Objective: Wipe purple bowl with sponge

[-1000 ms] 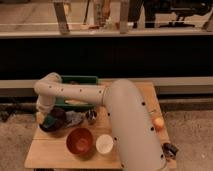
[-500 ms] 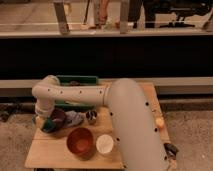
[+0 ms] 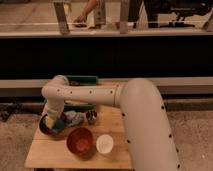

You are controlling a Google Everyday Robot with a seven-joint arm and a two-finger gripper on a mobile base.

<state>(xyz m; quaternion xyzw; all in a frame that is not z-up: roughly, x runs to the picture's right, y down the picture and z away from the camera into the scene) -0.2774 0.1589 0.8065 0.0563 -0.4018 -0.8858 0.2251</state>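
Observation:
The purple bowl (image 3: 43, 128) sits at the left edge of the wooden table (image 3: 117, 152). My gripper (image 3: 51, 121) reaches down into the bowl from above, at the end of the white arm (image 3: 95, 94) that bends across the table. It is shut on a yellow and green sponge (image 3: 54, 124), which is pressed against the inside of the bowl. The arm's wrist hides much of the bowl's far side.
A red-brown bowl (image 3: 80, 141) and a white cup (image 3: 104, 144) stand near the table's front. A crumpled light wrapper (image 3: 75, 118) and a small dark object (image 3: 91, 116) lie beside the purple bowl. A green tray (image 3: 84, 80) is at the back. A dark counter wall stands behind.
The wrist and sponge have shifted slightly inside the purple bowl. The arm's elbow has moved a little. The other objects have not moved.

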